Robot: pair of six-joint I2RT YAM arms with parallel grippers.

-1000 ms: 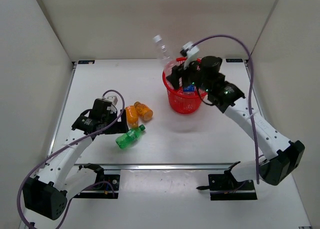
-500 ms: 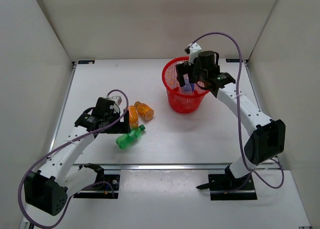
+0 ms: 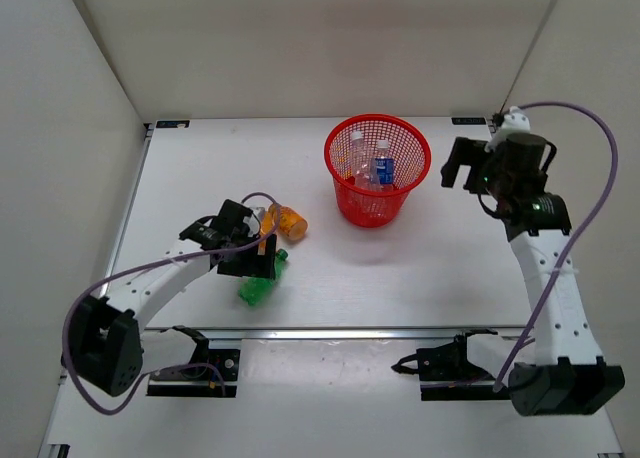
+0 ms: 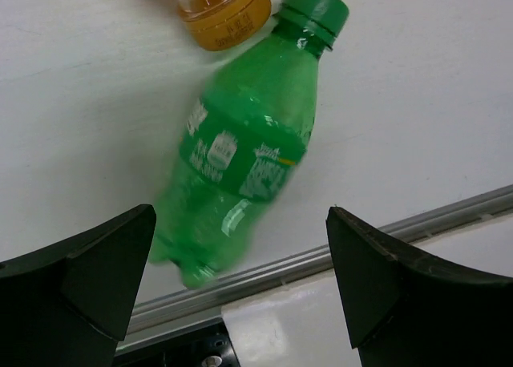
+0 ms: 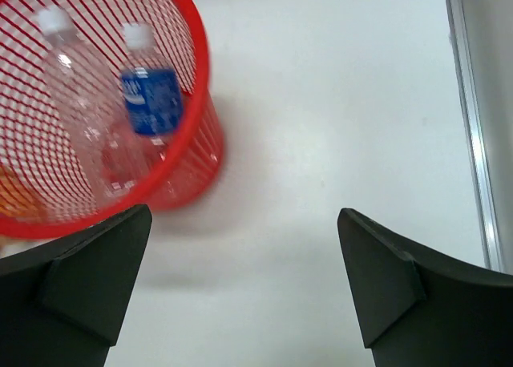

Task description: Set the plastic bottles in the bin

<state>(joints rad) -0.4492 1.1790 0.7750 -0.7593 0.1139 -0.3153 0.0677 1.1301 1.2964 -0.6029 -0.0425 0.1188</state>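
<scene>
Holding both jaws apart, I am seeing at least two bottles (image 3: 383, 168) inside the bin (image 3: 375, 208), one green bottle (image 4: 240, 151) outside, lower left.

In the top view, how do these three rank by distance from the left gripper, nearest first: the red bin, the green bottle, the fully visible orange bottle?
1. green bottle: directly beneath the open left gripper, near the table's front edge.
2. orange bottle: just behind the gripper, on the bin's side.
3. red bin: farther back and to the right.
</scene>
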